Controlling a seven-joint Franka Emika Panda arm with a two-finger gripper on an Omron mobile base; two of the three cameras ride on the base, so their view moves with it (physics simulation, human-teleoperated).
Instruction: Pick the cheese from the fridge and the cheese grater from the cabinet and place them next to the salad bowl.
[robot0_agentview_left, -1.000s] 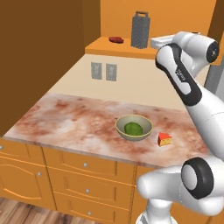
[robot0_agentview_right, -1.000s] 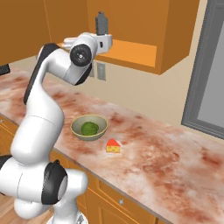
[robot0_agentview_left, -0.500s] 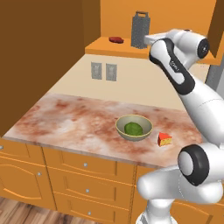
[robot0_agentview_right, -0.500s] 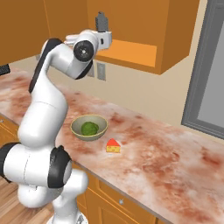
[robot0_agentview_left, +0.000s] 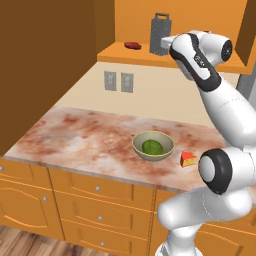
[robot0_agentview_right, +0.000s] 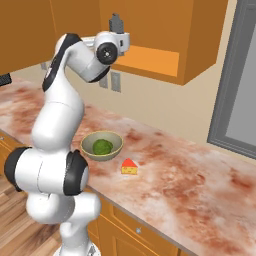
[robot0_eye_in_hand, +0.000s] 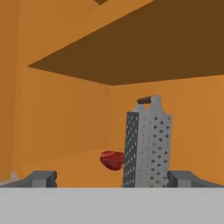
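Cheese grater (robot0_eye_in_hand: 147, 144) upright on the cabinet (robot0_agentview_left: 210, 59) shelf board, long axis vertical, loop handle on top. Straight ahead of the gripper (robot0_eye_in_hand: 113, 178) in the hand view, a little right of the midline between the spread, empty fingertips (robot0_eye_in_hand: 41, 178). Flat red item (robot0_eye_in_hand: 112, 159) just beside and behind the grater's left edge. Likely needs a forward reach, nudged right, to straddle the body. Cheese (robot0_agentview_left: 188, 159) already on the counter near the salad bowl (robot0_agentview_left: 153, 146).

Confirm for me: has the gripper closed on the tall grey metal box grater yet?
No. In the hand view the gripper is open, its fingertips spread wide, and the tall grey metal box grater stands untouched on the orange shelf.
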